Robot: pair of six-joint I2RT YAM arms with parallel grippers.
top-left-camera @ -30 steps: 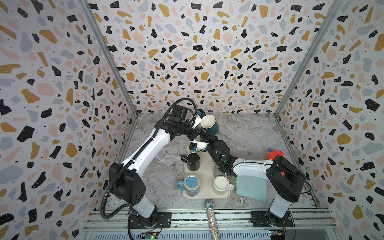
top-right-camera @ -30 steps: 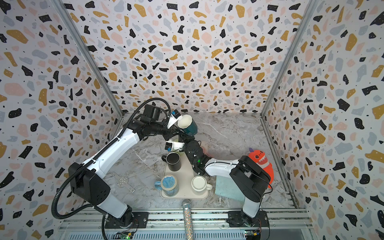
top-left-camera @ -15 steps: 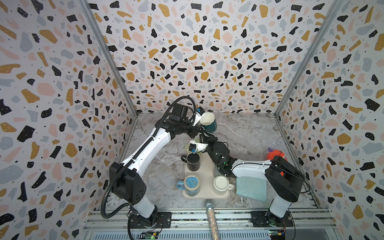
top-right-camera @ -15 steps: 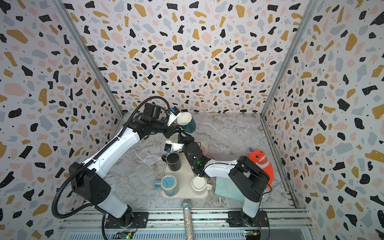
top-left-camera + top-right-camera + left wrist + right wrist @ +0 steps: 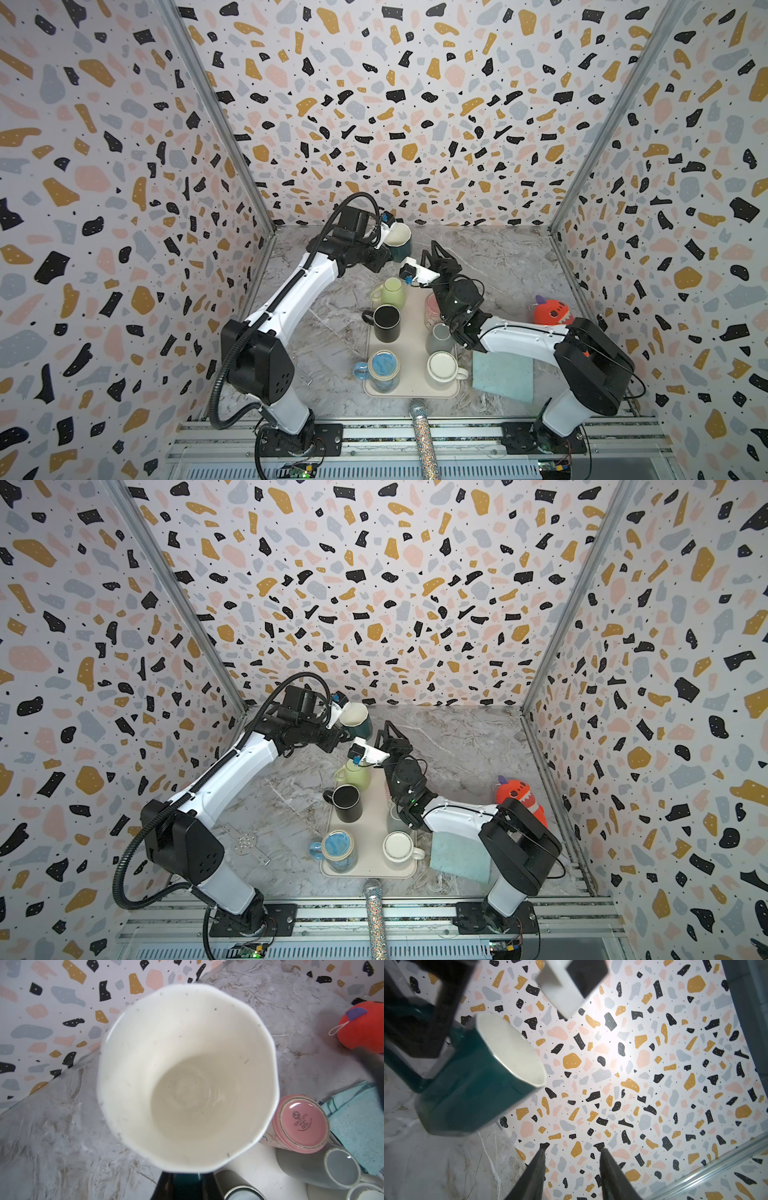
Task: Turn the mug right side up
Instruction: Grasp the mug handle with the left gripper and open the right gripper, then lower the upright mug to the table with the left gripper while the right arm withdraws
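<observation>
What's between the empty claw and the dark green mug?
Nothing. In both top views only bare marble table shows between the right gripper and the teal mug; the right wrist view agrees.

Tray (image 5: 411, 332) mid-table. 6 mugs (image 5: 386, 322) on it, 2 columns of 3. Lone mug (image 5: 400, 241) behind tray, near back wall (image 5: 395, 124). Cloth (image 5: 503, 372) just right of tray, toward front. Plush toy (image 5: 550, 311) behind cloth, near right wall (image 5: 685, 208). Stick (image 5: 422, 432) before tray, across front rail (image 5: 374, 432).
</observation>
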